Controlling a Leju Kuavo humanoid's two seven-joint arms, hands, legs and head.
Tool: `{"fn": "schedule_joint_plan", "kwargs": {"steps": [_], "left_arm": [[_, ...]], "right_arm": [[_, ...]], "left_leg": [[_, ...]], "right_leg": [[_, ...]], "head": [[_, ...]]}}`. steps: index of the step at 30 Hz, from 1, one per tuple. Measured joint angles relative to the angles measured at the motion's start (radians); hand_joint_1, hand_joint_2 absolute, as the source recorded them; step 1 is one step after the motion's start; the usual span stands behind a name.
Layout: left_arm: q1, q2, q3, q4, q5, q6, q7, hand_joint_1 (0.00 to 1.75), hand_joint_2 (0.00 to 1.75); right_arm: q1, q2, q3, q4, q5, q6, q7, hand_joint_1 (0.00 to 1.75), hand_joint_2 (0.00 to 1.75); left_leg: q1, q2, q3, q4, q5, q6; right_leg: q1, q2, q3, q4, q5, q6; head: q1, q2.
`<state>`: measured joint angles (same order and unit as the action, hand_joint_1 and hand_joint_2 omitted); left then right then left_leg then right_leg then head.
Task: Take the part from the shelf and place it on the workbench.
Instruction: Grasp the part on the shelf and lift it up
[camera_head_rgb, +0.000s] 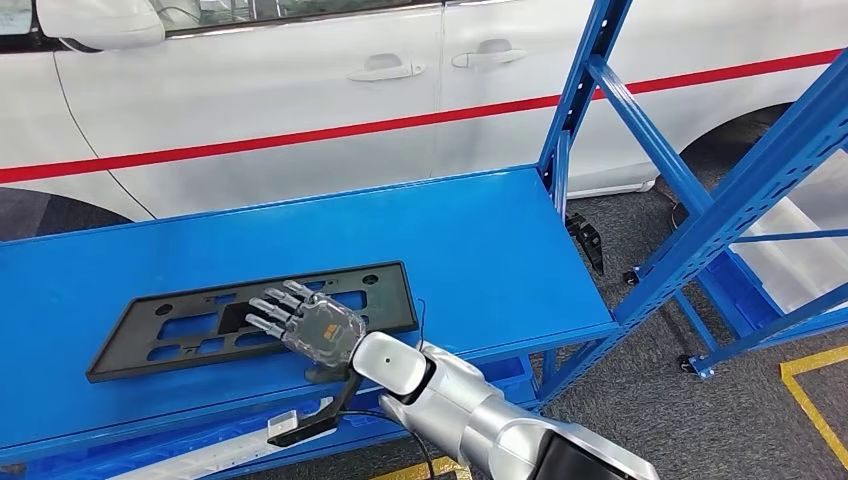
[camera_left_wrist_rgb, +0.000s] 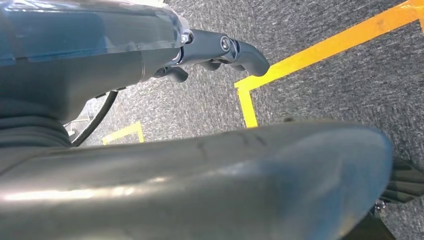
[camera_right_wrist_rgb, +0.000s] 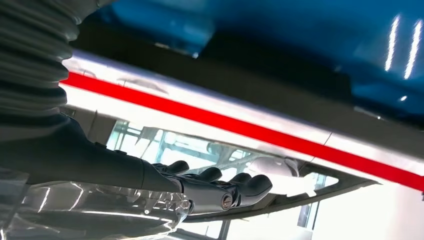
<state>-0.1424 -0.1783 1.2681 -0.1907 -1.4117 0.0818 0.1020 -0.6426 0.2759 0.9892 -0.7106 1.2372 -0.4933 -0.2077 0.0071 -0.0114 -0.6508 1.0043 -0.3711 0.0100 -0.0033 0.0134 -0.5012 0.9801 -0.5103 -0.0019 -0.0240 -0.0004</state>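
The part, a flat black licence-plate frame (camera_head_rgb: 180, 330), lies on the blue shelf surface (camera_head_rgb: 470, 250), left of its middle and near the front edge. My right hand (camera_head_rgb: 305, 322) is stretched out over the frame's right half with its fingers (camera_head_rgb: 272, 305) straight and apart, holding nothing. In the right wrist view the fingers (camera_right_wrist_rgb: 225, 192) are level, with a gap between them and the dark frame (camera_right_wrist_rgb: 280, 70). My left hand (camera_left_wrist_rgb: 220, 50) hangs over the grey floor with nothing in it.
A white car (camera_head_rgb: 300, 90) with a red stripe stands close behind the shelf. Blue rack uprights and braces (camera_head_rgb: 700, 230) rise at the right. Grey carpet with yellow tape (camera_head_rgb: 815, 390) lies at the lower right.
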Motion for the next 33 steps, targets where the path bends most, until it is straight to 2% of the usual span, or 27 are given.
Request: {"fn": "schedule_joint_plan", "kwargs": {"steps": [1,4,8,16,33], "left_arm": [[-0.004,-0.002,-0.002,0.0,-0.003,0.0,0.001,0.0,0.0],[-0.01,-0.013,-0.007,0.0,0.0,0.005,-0.011,0.0,0.0],[-0.01,-0.017,-0.007,0.0,0.003,0.005,-0.017,0.0,0.0],[-0.012,-0.021,-0.007,0.0,-0.002,0.011,-0.023,0.0,0.0],[-0.015,-0.021,-0.006,0.0,0.002,0.015,-0.021,0.0,0.0]], "right_arm": [[-0.026,0.014,0.0,0.022,0.021,0.013,0.001,0.0,1.75],[-0.136,0.059,0.012,0.088,0.035,0.042,0.017,0.0,1.75],[-0.181,0.071,0.03,0.101,0.023,0.05,0.031,0.0,0.0],[-0.228,0.073,0.053,0.123,-0.067,0.034,0.045,0.0,0.0],[-0.148,0.075,0.058,0.186,-0.187,-0.034,0.054,0.0,0.0]], "left_leg": [[0.0,0.0,0.0,0.0,0.0,0.0],[0.0,0.0,0.001,0.0,0.001,0.0],[0.0,0.0,0.001,0.0,0.001,0.0],[0.0,0.0,0.001,0.0,0.001,0.0],[0.0,0.0,0.001,0.0,0.0,0.0]], "right_leg": [[0.0,0.0,0.0,0.0,0.0,0.0],[0.0,0.0,0.0,0.001,0.0,0.0],[0.0,0.0,0.0,0.001,0.0,0.0],[0.0,0.0,0.0,0.001,0.0,0.0],[0.0,0.0,0.0,0.001,0.0,0.0]], "head": [[0.0,0.0],[0.0,0.0],[0.0,0.0],[0.0,0.0],[0.0,0.0]]}}
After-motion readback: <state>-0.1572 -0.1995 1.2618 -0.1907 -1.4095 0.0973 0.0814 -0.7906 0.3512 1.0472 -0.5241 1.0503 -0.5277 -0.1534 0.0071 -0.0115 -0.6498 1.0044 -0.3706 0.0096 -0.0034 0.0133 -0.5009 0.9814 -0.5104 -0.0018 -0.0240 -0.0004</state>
